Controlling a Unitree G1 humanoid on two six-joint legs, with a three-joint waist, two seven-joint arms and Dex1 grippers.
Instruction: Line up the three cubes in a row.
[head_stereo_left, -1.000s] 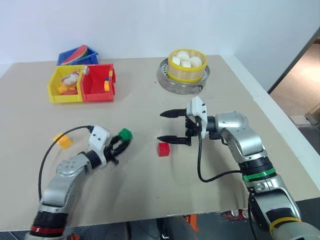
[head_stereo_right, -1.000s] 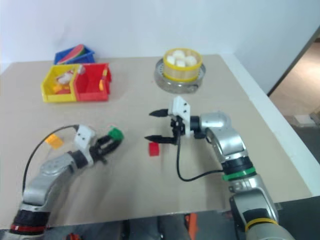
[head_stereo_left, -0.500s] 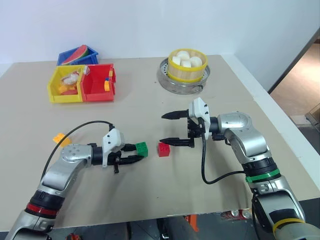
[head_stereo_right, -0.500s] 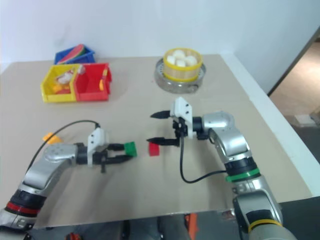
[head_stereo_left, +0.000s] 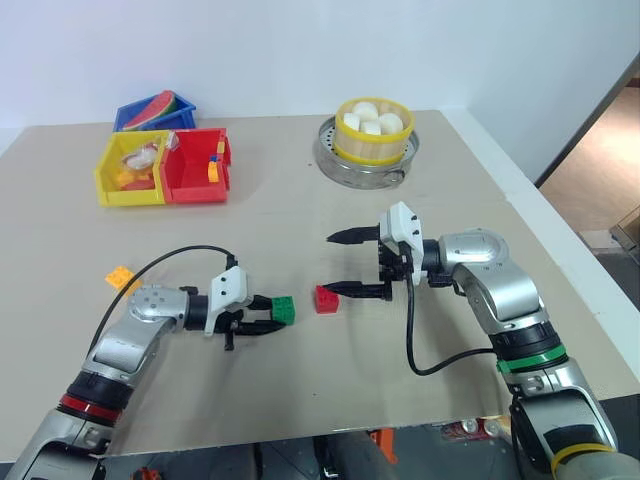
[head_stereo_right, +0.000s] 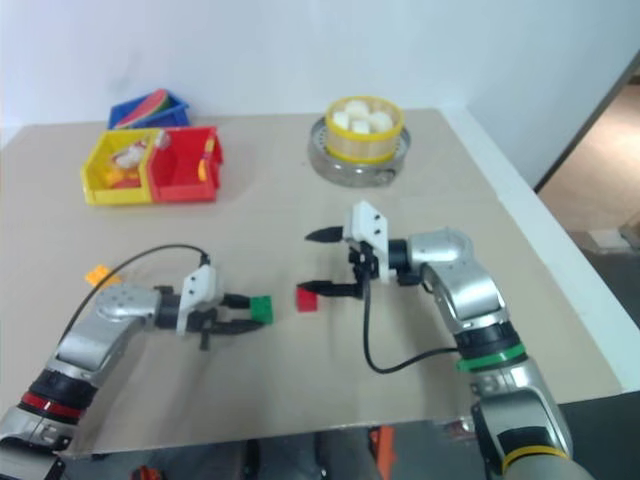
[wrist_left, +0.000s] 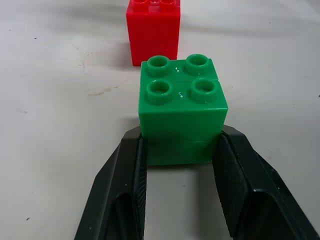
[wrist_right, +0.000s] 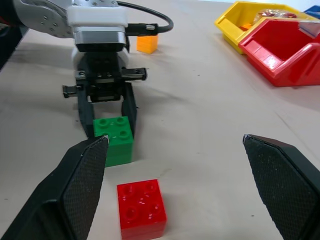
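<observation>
Sitting side by side at the far left of the beige table (head_stereo_left: 300, 390): yellow bin (head_stereo_left: 112, 186) and red bin (head_stereo_left: 195, 187), touching, both holding small pieces. Resting just behind them: blue bin (head_stereo_left: 135, 117). Standing well apart to the right: metal steamer pan (head_stereo_left: 335, 160) carrying yellow-rimmed basket (head_stereo_left: 373, 148) of white balls (head_stereo_left: 367, 110).

Glossy studded plastic green cube (wrist_left: 182, 107) and red cube (wrist_left: 153, 31) (smooth-sided) on matt, lightly scuffed table (wrist_left: 60, 115)
</observation>
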